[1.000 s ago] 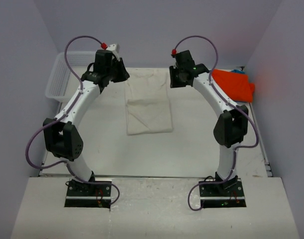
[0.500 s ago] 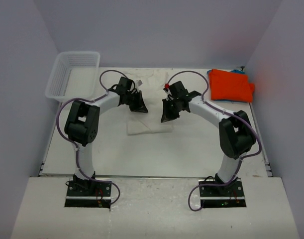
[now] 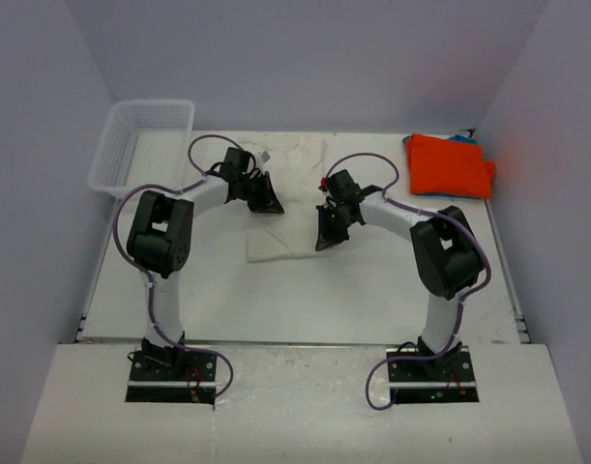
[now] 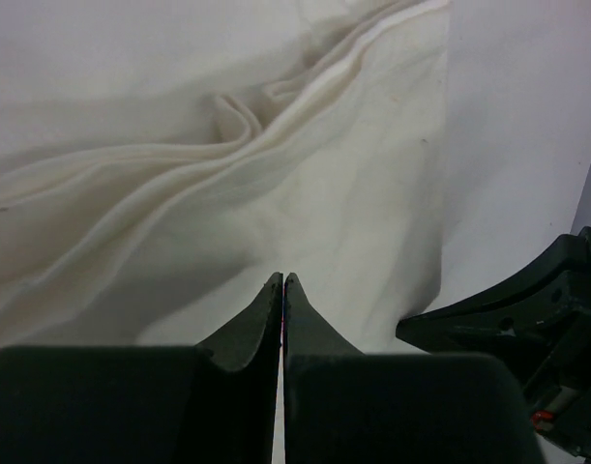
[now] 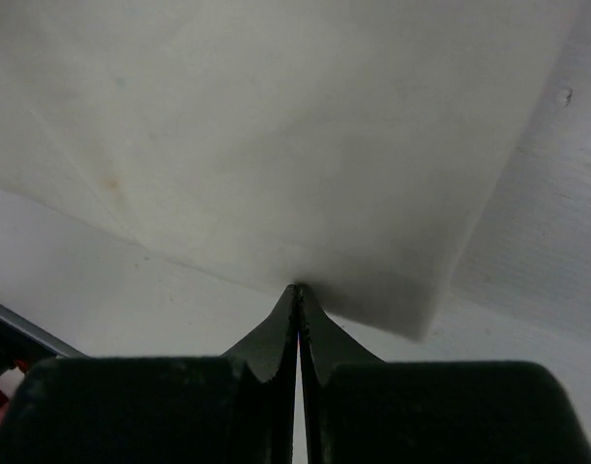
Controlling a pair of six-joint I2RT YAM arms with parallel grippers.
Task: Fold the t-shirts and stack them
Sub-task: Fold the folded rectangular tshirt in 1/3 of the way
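Top external view: a white mesh basket (image 3: 140,145) sits at ten o'clock on the tabletop (image 3: 227,290). The left pincer (image 3: 267,206) is clenched, tips down on the nine o'clock side of the cream t-shirt (image 3: 287,237), which lies mid-tabletop toward twelve. The right pincer (image 3: 324,242) is clenched at the shirt's five o'clock corner. The left one nips no cloth; whether the right one does cannot be told. An orange t-shirt (image 3: 450,166) lies at two o'clock, with a blue edge (image 3: 459,138) behind it.

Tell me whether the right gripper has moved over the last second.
Yes. In the top view the right gripper has drawn back, from level with the orange shirt to the cream shirt's near right corner.
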